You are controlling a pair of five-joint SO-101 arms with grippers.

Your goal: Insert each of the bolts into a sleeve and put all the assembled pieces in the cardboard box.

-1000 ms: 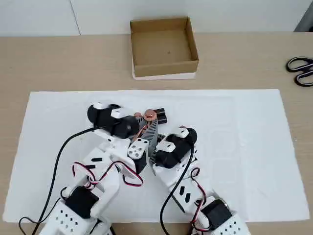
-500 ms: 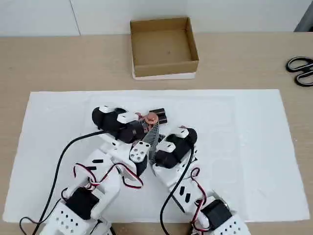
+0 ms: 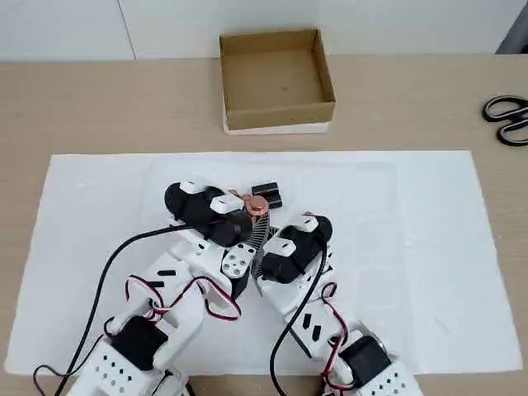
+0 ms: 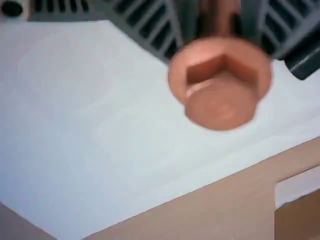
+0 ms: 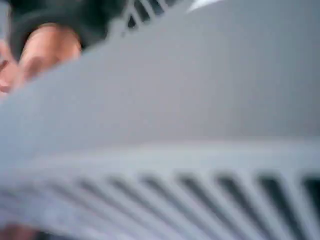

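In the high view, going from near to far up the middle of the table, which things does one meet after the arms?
Copper bolt → far edge of the white mat → cardboard box.

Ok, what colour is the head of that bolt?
The bolt has a copper-coloured head, which shows best in the left wrist view.
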